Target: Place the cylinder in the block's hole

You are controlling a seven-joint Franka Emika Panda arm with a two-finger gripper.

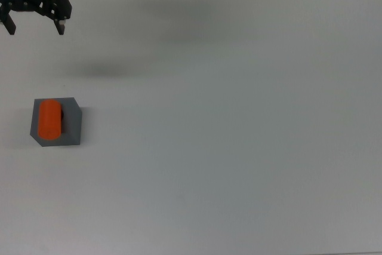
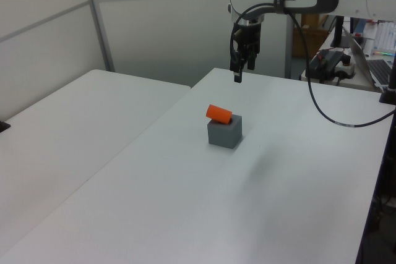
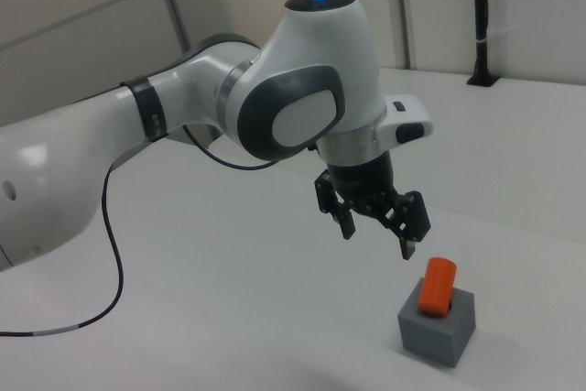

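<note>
The orange cylinder [image 1: 50,119] rests leaning on top of the dark grey block [image 1: 72,131], near the top view's left edge. In the right view the cylinder [image 3: 437,285] sticks up, tilted, out of the block's [image 3: 438,332] top face. Its lower end covers the hole. My gripper [image 1: 34,28] hangs open and empty in the air, well apart from the block, towards the top view's top left corner. In the left view the gripper [image 2: 237,76] is above and behind the cylinder [image 2: 218,113] and block [image 2: 224,133]. The right view shows the gripper [image 3: 377,240] up and to the left of the cylinder.
A black cable [image 2: 315,103] loops from the arm down over the white table [image 2: 185,202]. A second white table [image 2: 68,115] adjoins it on the left view's left. Wall panels stand behind.
</note>
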